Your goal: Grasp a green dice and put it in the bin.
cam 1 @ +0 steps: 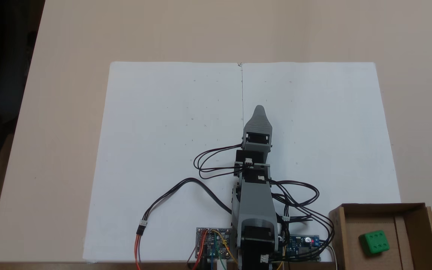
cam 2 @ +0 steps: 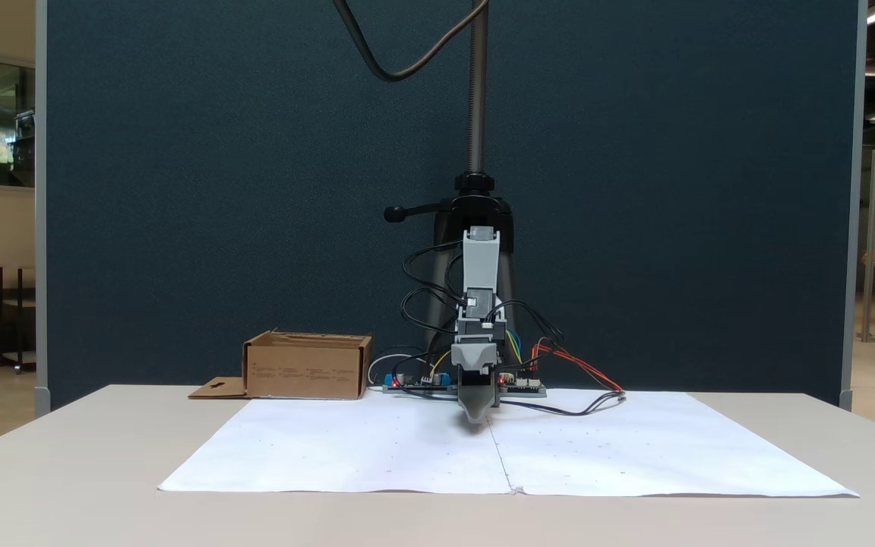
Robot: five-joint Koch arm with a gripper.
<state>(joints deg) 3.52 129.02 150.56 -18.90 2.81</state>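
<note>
1. A beige table is covered in its middle by two white paper sheets laid edge to edge, as is seen in both fixed views.
2. The grey Koch arm is stretched forward along the seam between the sheets, with black cables looped at its sides and circuit boards at its base.
3. The bin, a low-walled corrugated cardboard box with a hang-hole flap, is placed beside the arm's base, at the lower right of the top-down fixed view.
4. The gripper is pointed forward and slightly down, near the paper, and nothing is held by it; its jaws are lined up one behind the other for both cameras, so it cannot be told whether they are together or apart.
5. The green dice is found lying on the bin's floor, its six-pip face up, well apart from the gripper; the task is judged done.
6. The dice is judged light, stiff and not fragile; its smooth plastic and rounded edges may be slippery, so it is best taken across two opposite flat faces, at mid-height.
</note>
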